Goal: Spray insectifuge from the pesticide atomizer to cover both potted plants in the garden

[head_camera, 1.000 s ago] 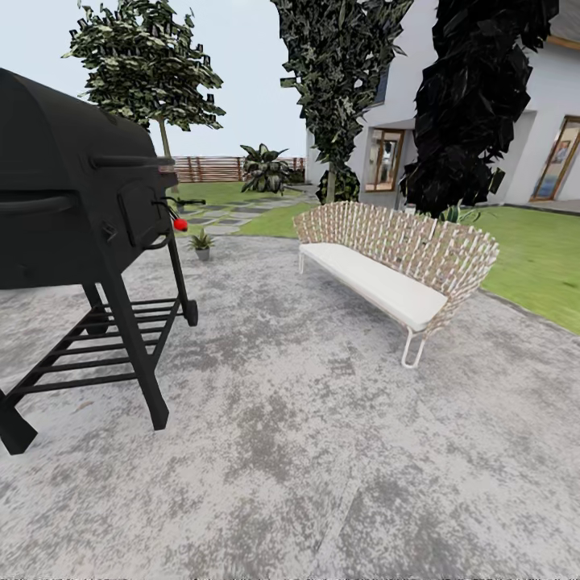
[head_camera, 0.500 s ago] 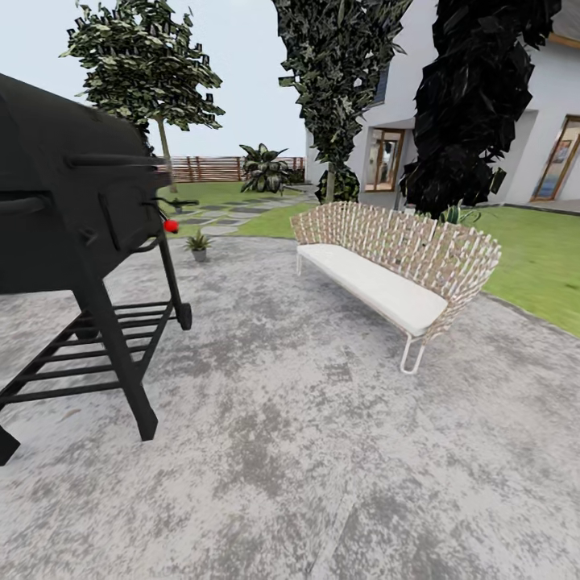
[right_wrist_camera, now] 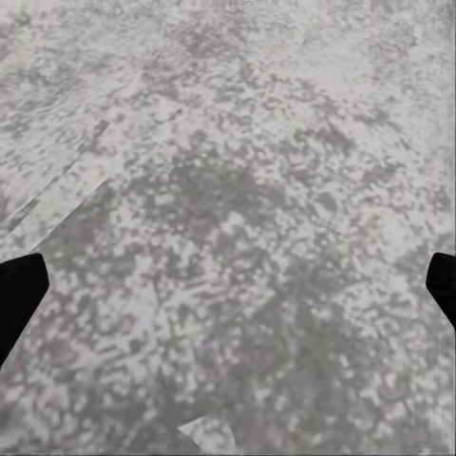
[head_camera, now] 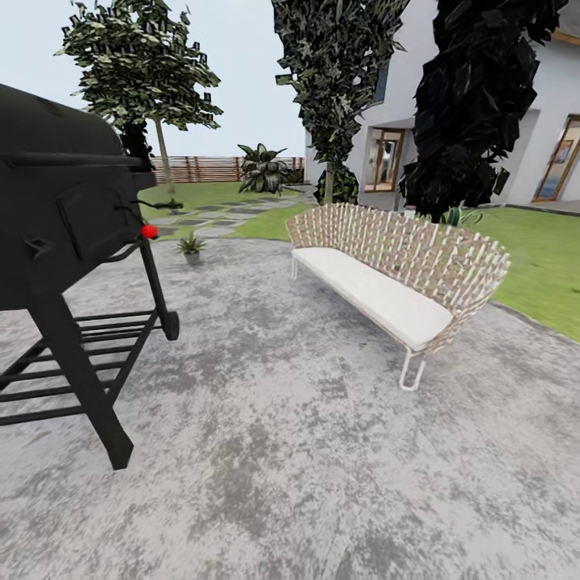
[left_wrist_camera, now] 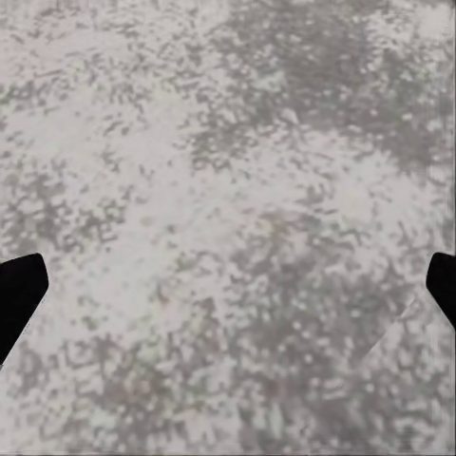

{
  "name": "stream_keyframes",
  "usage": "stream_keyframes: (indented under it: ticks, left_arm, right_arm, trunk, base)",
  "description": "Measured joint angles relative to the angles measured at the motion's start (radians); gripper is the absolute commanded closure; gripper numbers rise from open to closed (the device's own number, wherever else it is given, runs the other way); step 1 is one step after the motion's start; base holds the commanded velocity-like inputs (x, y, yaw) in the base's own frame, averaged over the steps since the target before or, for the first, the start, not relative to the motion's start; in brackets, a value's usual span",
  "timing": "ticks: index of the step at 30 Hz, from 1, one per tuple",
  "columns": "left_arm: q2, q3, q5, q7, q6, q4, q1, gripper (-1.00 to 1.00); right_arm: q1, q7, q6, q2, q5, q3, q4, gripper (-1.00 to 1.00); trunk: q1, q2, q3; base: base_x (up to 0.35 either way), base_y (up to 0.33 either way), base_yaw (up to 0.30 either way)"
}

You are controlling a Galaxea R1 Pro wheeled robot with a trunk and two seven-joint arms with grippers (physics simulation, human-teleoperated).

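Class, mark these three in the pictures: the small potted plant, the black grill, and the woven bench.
potted plant [head_camera: 191,244], head view, on its green leaves
grill [head_camera: 56,209], head view, on its black drum
bench [head_camera: 379,295], head view, on its white seat cushion

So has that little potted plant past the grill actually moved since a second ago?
No. The potted plant sits at the same spot on the patio edge by the stepping stones. The whole head view has shifted, grill and bench too, so the camera moved.
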Motion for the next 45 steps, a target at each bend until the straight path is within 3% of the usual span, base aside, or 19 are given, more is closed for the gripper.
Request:
stream_keyframes:
  ticks: [21,45]
  left_arm:
    - [0.002,0.002,-0.001,0.001,0.000,0.016,0.000,-1.00]
    - [0.002,0.001,-0.001,0.001,0.000,0.017,0.000,-1.00]
  right_arm:
    - [0.000,-0.001,-0.001,0.003,-0.001,-0.004,0.000,-1.00]
    - [0.000,0.000,0.001,0.005,-0.001,-0.004,0.002,-1.00]
  trunk:
    - [0.000,0.000,0.000]
    - [0.000,0.000,0.000]
  base:
    - [0.340,0.041,0.128]
    - [0.333,-0.069,0.005]
